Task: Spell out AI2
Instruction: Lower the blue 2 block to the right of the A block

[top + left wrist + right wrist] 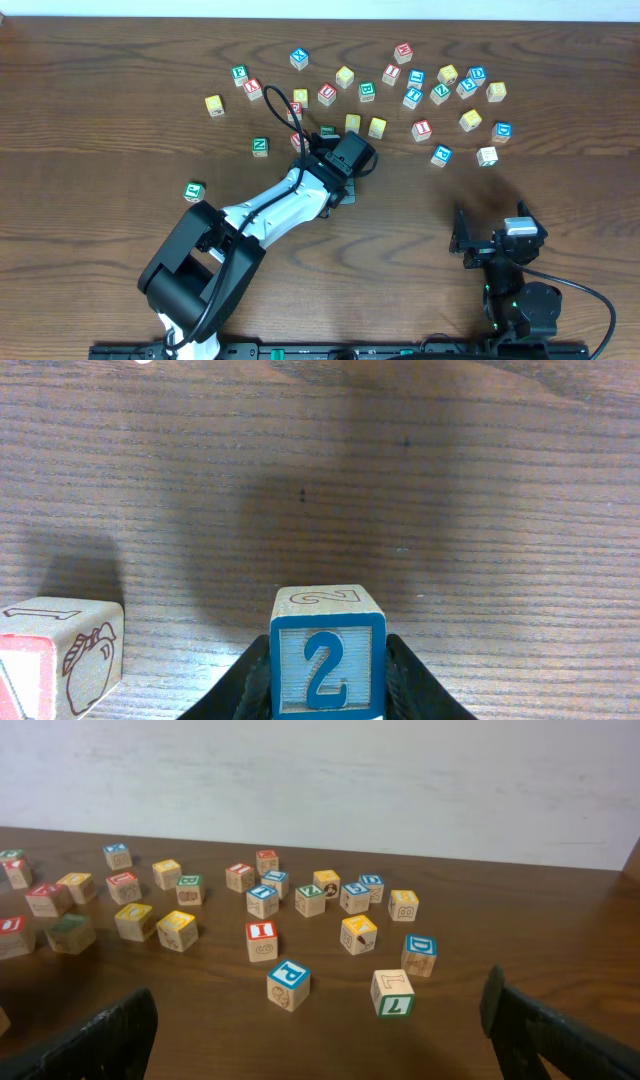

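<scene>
A light-wood cube with a blue "2" (327,660) sits between the black fingers of my left gripper (328,652), which is shut on it. Whether it touches the table I cannot tell. To its left stands a cube with an apple drawing and a red-framed face (62,658), its letter cut off by the frame edge. From overhead the left wrist (345,158) hides the "2" cube. The red "I" cube (421,129) (262,932) stands among the scattered cubes. My right gripper (325,1025) (490,240) is open and holds nothing, near the front right.
Several letter cubes lie scattered across the back of the table (100,230), from a yellow one (213,103) to a blue one (501,130). A blue "P" cube (288,982) and a green "L" cube (392,992) are nearest the right gripper. A green cube (194,190) stands left of the arm.
</scene>
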Controlling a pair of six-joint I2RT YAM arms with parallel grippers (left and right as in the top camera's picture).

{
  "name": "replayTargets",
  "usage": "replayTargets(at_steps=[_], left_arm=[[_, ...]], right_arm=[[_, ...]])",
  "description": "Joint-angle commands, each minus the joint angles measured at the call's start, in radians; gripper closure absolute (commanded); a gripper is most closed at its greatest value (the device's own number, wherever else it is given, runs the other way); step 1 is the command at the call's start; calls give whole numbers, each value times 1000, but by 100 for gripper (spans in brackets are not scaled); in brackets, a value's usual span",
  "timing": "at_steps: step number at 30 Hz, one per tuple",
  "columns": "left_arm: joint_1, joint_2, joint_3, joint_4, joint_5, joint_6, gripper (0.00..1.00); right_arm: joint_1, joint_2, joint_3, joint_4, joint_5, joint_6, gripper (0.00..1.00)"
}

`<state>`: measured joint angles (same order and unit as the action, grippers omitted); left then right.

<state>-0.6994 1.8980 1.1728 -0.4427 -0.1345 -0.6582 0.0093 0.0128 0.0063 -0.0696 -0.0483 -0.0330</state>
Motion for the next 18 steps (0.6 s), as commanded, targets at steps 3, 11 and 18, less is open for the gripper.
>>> replayTargets(at_steps=[3,11,18], left_arm=[[2,38,-13,-8,-8,-10,68],[2,37,-13,-11,-8,-10,51],[2,28,-12,-11,-8,-9,47]], right_arm=[[-10,-4,-1,-5,5,10,1],[-10,-4,-1,-5,5,10,1],[-10,-4,-1,-5,5,10,1]])
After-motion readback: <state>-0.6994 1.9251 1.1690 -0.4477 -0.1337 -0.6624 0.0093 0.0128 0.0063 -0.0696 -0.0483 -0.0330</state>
